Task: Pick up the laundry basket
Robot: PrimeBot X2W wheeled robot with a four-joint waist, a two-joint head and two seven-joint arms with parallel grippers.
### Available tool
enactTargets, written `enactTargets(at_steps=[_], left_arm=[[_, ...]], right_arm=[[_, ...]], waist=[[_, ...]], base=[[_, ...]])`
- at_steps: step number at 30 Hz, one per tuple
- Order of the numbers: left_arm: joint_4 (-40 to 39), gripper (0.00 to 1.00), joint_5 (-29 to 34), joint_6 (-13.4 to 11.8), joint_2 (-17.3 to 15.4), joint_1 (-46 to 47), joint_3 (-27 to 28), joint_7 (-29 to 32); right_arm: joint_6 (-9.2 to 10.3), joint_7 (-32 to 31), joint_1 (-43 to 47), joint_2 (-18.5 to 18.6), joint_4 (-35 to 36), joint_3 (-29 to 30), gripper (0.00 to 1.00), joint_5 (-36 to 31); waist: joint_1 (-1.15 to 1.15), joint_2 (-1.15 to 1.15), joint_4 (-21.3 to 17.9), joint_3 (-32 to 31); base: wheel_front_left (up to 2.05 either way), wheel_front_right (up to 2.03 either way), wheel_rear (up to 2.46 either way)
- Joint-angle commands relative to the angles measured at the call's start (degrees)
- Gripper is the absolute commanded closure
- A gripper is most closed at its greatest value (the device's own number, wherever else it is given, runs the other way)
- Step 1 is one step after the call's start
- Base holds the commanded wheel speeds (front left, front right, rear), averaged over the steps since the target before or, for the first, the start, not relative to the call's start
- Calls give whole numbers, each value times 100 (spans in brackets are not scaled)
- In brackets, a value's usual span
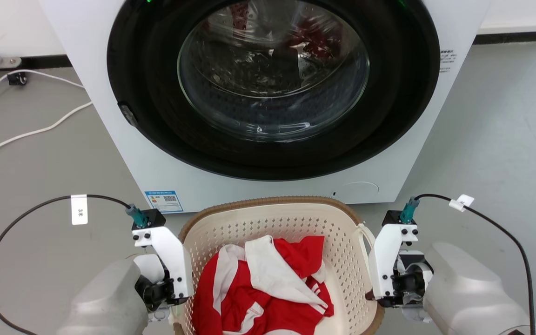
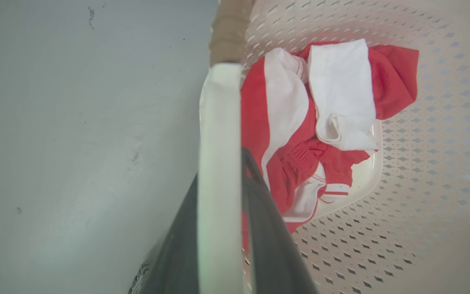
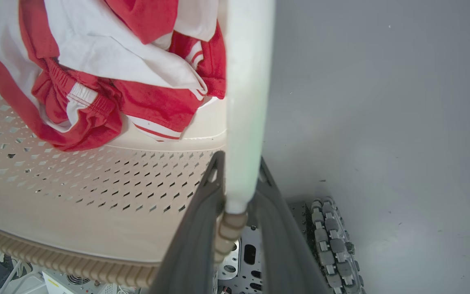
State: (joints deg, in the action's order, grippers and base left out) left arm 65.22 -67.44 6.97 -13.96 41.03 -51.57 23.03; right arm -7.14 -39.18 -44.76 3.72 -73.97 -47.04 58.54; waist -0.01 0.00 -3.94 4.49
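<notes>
Cream plastic forms the laundry basket (image 1: 291, 228), a rounded rectangle with diamond-pierced walls and a brown woven-look rim (image 1: 268, 201). It is nearest the robot, at the bottom middle of the head view, between the two arms and just in front of the washer (image 1: 110, 153). Whether its base touches the grey floor (image 1: 496, 139) cannot be told. One heap of red-and-white clothing (image 1: 268, 288) lies inside; how many garments it holds is unclear.

The left gripper (image 2: 220, 167) has its jaws closed on the white left handle (image 2: 218, 122), one dark finger on each side of the loop. The right gripper (image 3: 240, 159) clamps the white right handle (image 3: 246, 102) the same way. This grip is plain in the wrist views, whereas in the head view the white wrist mounts (image 1: 165, 251) cover the fingers. The right wrist view also takes in a roller wheel (image 3: 335, 245) and a holed metal plate (image 3: 251, 253) below the rim. The left wrist view shows the basket's smooth bottom beside the clothing.

By count there are one basket, two handles and two grippers. Two black cables (image 1: 26, 218), each with a white tag, curve away from the wrists. Beyond stands the one washer, white, with a black door ring, a shut round glass door (image 1: 272, 70) and a blue label (image 1: 163, 201) low on its front. Pale cords (image 1: 30, 132) trail over the floor at the far left.
</notes>
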Motion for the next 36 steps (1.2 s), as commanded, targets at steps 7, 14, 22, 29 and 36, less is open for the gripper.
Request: enactTargets(at_steps=[7, 14, 22, 29, 36], left_arm=[[-114, 100, -164, 93, 214, -206, -80, -87], [-108, 100, -261, 94, 220, -354, -136, -160], [-72, 100, -371, 94, 224, -413, -178, -212], [-46, 100, -418, 94, 229, -381, -217, -301], [-28, 100, -469, 94, 213, -354, -253, -355]], right_arm=[[-65, -77, 206, -151, 54, -116, 100, 88], [-65, -133, 305, -151, 50, -190, 100, 156], [-65, -155, 388, -152, 46, -163, 100, 134], [-65, -133, 340, -152, 45, -136, 100, 126], [-65, -145, 316, -152, 46, -136, 100, 107]], waist=[[1, 0, 18, -188], [1, 0, -3, -307], [1, 0, -24, -344], [1, 0, -31, -332], [1, 0, -59, -335]], base=[[0, 0, 0], [0, 0, 0], [0, 0, 0], [0, 0, 0], [0, 0, 0]])
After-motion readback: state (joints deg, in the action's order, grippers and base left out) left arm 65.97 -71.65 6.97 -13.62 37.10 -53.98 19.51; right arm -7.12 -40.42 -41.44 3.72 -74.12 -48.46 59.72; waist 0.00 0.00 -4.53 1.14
